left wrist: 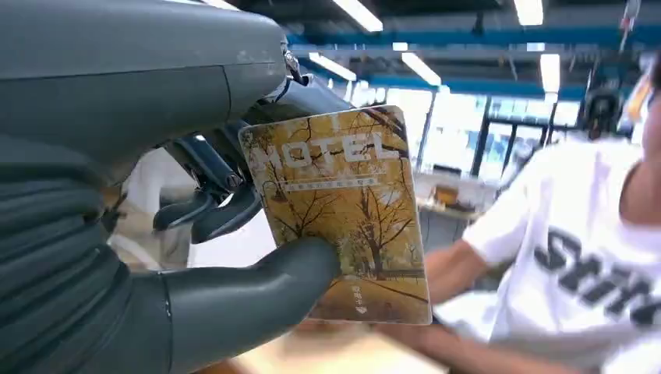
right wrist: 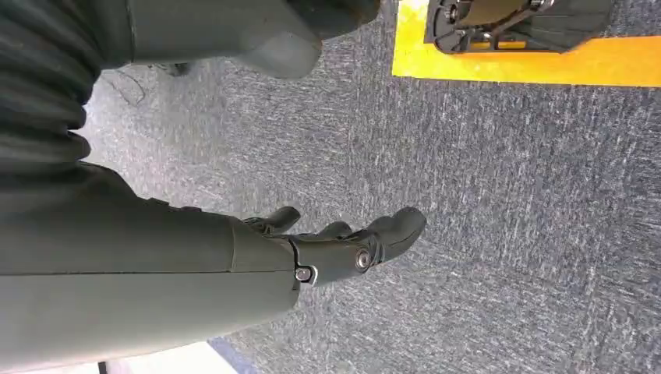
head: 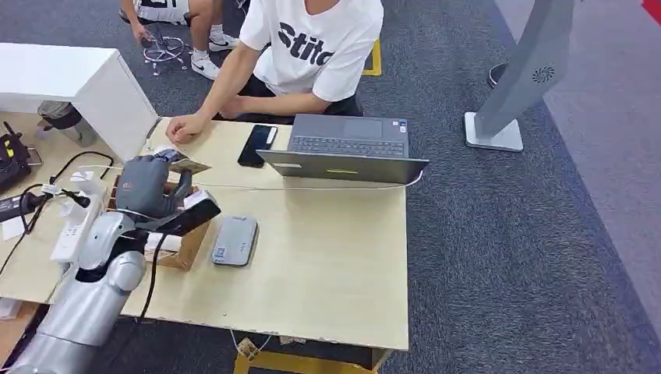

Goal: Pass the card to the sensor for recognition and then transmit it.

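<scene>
Across the middle of the head view runs a light wooden table, with grey carpet beyond its right edge. Behind it sits a person in a white printed T-shirt, one hand resting flat on the tabletop. A grey laptop lies before that person, its lid tipped far back, and a black phone lies just beside it toward the robot's left. On the carpet to the right stands a grey stand on a pale base. The robot's silver left arm comes up over the table's left part, above a cardboard box. Its left hand is raised above the box, near the person's hand, and pinches the card between thumb and fingers; the other fingers are curled behind it. That card, yellow with autumn trees and the word MOTEL, stands upright in the left wrist view. A small grey sensor lies flat on the table just right of the box. Hanging over the carpet, the right hand holds nothing, fingers loosely bent and apart.
</scene>
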Robot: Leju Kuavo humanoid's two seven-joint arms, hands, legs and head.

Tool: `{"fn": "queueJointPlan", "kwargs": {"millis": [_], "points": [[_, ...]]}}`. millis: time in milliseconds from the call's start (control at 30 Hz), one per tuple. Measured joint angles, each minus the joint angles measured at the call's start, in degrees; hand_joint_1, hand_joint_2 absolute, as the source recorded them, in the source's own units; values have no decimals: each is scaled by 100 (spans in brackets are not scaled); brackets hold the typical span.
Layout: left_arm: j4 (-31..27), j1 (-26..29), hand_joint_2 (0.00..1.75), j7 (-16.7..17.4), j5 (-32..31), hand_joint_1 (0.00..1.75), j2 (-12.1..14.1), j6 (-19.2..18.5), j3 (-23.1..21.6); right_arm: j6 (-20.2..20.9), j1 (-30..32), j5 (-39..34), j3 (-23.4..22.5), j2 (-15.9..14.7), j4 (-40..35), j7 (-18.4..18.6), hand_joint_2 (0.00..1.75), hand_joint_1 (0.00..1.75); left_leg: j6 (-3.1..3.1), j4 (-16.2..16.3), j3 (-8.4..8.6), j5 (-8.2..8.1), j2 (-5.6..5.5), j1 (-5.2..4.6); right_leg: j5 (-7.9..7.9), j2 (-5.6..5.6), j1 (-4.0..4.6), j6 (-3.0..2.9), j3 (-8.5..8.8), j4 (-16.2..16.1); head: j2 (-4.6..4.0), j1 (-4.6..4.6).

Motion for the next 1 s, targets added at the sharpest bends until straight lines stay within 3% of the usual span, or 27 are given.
{"fn": "queueJointPlan", "kwargs": {"millis": [233, 467, 500, 533, 767, 800, 1000], "points": [[0, -1035, 175, 157, -396, 175, 204, 22, 108, -20, -7, 66, 74, 0, 0, 61, 175, 0, -4, 1, -2, 3, 0, 2, 5, 0, 3, -8, -3, 1, 0, 4], [51, -1227, 175, 195, -466, 175, 253, 22, 108, -28, -10, 79, 92, 0, 0, 70, 175, 0, -4, 1, -2, 3, 1, 2, 5, 1, 3, -8, -3, 2, 0, 6], [256, -1737, 175, 258, -542, 175, 310, 37, 108, -44, -14, 87, 127, 0, 0, 90, 175, 0, -4, 1, -2, 3, 1, 2, 5, 1, 3, -8, -3, 1, 0, 4], [339, -1876, 175, 258, -540, 175, 306, 133, 108, -46, -16, 87, 131, 0, 0, 90, 175, 0, -4, 1, -1, 3, 2, 2, 5, 1, 2, -8, -3, 1, 0, 4], [461, -1889, 175, 232, -544, 175, 204, 317, 105, -50, -16, 70, 131, 0, 0, 90, 175, 0, -4, 1, -1, 3, 2, 1, 5, 2, 2, -8, -4, 1, 0, 2], [477, -1887, 175, 230, -546, 0, 179, 323, 103, -50, -15, 68, 131, 0, 0, 90, 175, 0, -4, 1, -1, 3, 2, 1, 6, 2, 2, -8, -4, 1, 0, 4], [553, -1828, 175, 258, -575, 0, -4, 496, 101, -50, -15, 50, 131, 0, 0, 103, 175, 0, -4, 1, -2, 3, 2, 1, 5, 2, 2, -8, -4, 1, 0, 4]]}}
